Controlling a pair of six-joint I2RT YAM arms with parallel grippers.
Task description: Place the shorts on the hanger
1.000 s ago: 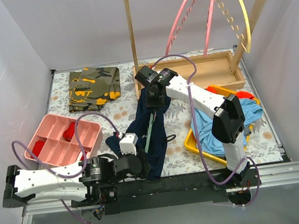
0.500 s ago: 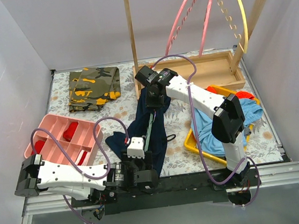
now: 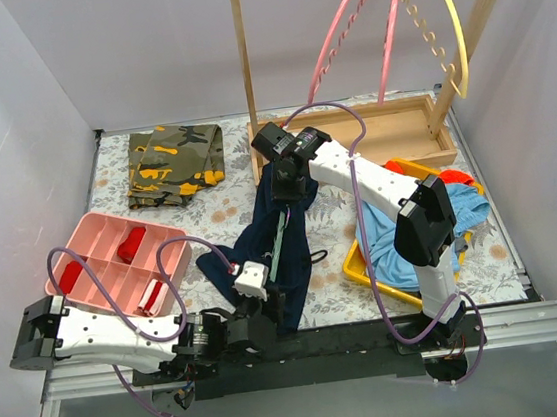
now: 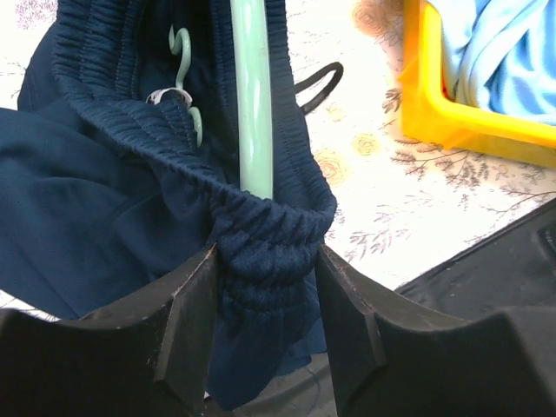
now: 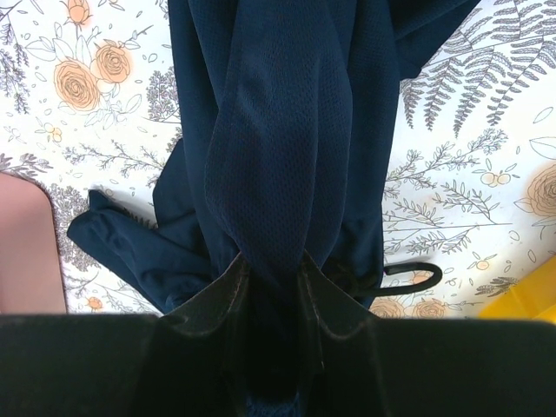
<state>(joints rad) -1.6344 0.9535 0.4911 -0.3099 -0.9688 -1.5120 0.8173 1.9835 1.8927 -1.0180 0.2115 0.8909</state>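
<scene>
Shorts (image 3: 299, 228): a dark navy length stretched between my two grippers in the middle of the table (image 3: 208, 208). It runs from far centre to the near edge. The gathered waistband is at the near end.
Hanger (image 4: 254, 95): a pale green bar lying along the shorts. It passes into the waistband opening, with a small notch hook beside it. I cannot see its metal hook.
Left gripper (image 4: 265, 278): its fingers are clamped on the bunched waistband at the near end, one against each side of the fabric.
Right gripper (image 5: 271, 278): its fingers are pinched on a fold of the shorts at the far end, so the cloth hangs from them in a ridge.
Drawstring (image 4: 317, 78): a dark loop trailing on the table just right of the waistband.
Step in hand: I judge that I am drawing the waistband over the hanger, and the garment is not yet seated on it.
Next move: it calls for both grips to hold tension while the elastic is eased along the bar to a notch. The bar could slide out of the opening.
Yellow tray (image 3: 357, 262): at the near right, holding a light blue garment (image 3: 389, 246).
Pink tray (image 3: 90, 230): at the near left, divided into compartments. Red pieces (image 3: 131, 242) lie in a few of them.
</scene>
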